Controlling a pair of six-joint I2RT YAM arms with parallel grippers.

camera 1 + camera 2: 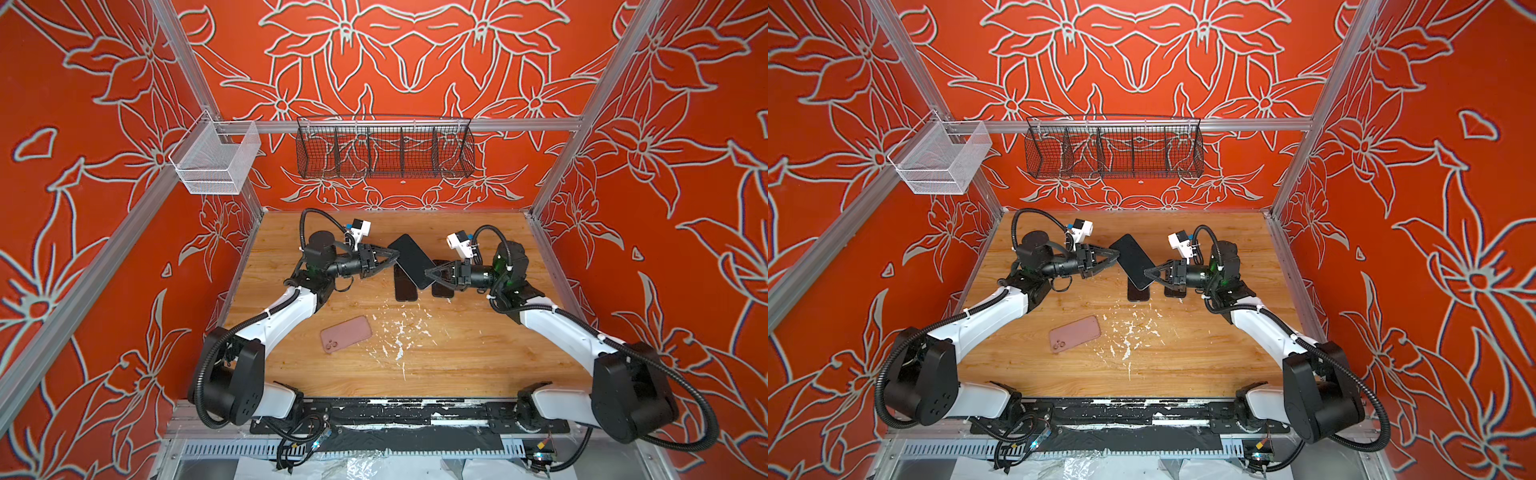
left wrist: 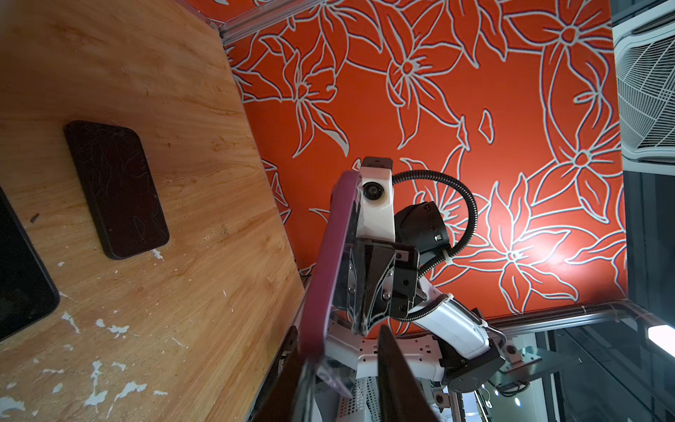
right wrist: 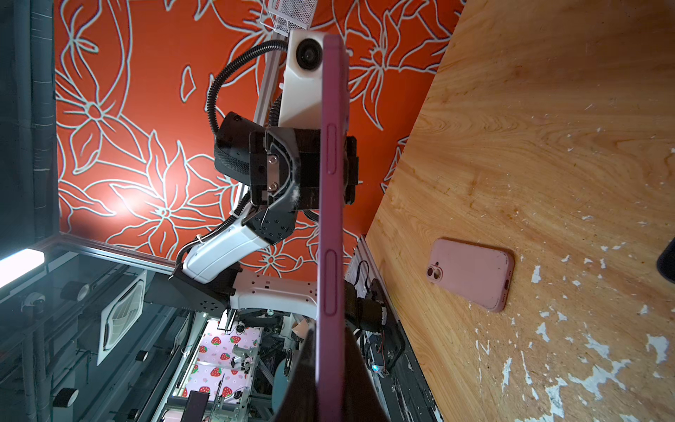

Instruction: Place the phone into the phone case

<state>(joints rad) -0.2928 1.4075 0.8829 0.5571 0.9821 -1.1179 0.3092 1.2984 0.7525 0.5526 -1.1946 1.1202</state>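
Pink case: flat on the counter, near-left, back up.
Left jaws: astride the phone's far-left edge; grip cannot be told.
Phone: raised mid-counter, dark face up, magenta rim, long axis running far-left to near-right.
Hidden: 2 dark slabs partly covered beneath it.
Right jaws: clamped on its near-right end.

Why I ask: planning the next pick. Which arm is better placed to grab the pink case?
Left, probably: the pink case lies front-left, nearer that arm, while the right gripper is shut on the raised phone.
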